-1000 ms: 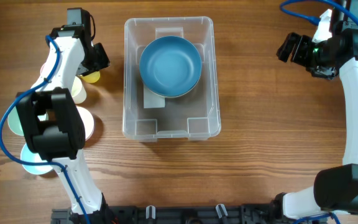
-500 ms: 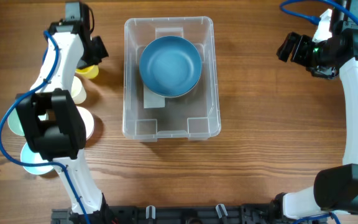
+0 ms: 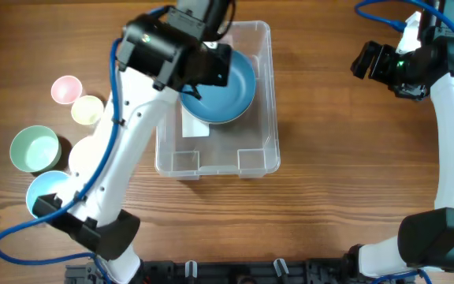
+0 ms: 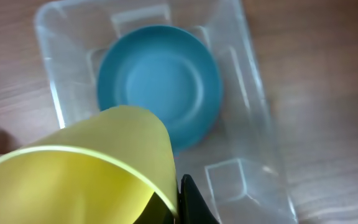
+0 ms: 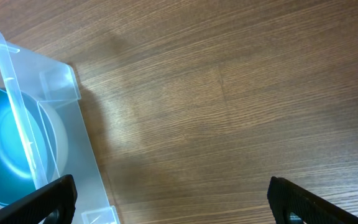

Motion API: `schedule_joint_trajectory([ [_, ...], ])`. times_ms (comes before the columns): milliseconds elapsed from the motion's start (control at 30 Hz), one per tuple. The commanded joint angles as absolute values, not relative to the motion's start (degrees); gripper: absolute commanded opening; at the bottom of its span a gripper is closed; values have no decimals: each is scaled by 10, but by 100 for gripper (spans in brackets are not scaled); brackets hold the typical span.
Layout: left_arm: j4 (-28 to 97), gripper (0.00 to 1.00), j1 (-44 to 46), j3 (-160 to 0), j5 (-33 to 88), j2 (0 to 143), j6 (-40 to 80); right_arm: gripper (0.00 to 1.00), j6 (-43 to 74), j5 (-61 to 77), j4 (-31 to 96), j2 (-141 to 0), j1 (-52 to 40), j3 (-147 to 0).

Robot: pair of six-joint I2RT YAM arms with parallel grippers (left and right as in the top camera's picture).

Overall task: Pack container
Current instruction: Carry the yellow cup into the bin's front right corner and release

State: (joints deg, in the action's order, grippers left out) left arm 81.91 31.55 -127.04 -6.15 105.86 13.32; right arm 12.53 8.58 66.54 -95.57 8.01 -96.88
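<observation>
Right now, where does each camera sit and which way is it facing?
Overhead: above the table, facing straight down on the container; left arm and right arm show.
Left wrist: over the container, looking down into the blue bowl; a held yellow cup and both fingertips show.
Right wrist: facing down on bare wood by the container's corner; both open claw fingers show.
Shared: all three see container and bowl.

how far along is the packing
Done: one blue bowl sits inside the container. In hand: the left tool holds a yellow cup over the container, not yet released. Left: a pink cup, a pale yellow cup, a green bowl and a light blue bowl wait on the table. Most of the job looks undone.
</observation>
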Motion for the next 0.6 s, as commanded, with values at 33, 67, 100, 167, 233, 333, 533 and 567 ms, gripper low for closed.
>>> schedule_joint_trajectory([
  [33, 821, 4, 336, -1279, -61, 1044, 155, 100, 121, 84, 672, -955, 77, -968],
  [67, 821, 4, 336, -1279, -58, 1044, 155, 100, 122, 84, 677, -955, 77, -968],
  [100, 821, 4, 336, -1279, -58, 1044, 155, 100, 127, 77, 685, -955, 77, -968],
  [167, 822, 4, 336, -1279, -58, 1044, 155, 100, 142, 44, 710, -951, 77, -968],
  [233, 821, 4, 336, -1279, -58, 1044, 155, 99, 146, 40, 733, -940, 77, -968],
  [333, 821, 4, 336, -1279, -58, 1044, 155, 100, 145, 40, 758, -913, 77, -968],
  [533, 821, 4, 336, -1279, -31, 1045, 159, 100, 136, 39, 809, -863, 77, -967],
  [567, 821, 4, 336, -1279, -20, 1045, 159, 100, 136, 39, 812, -856, 77, -966],
])
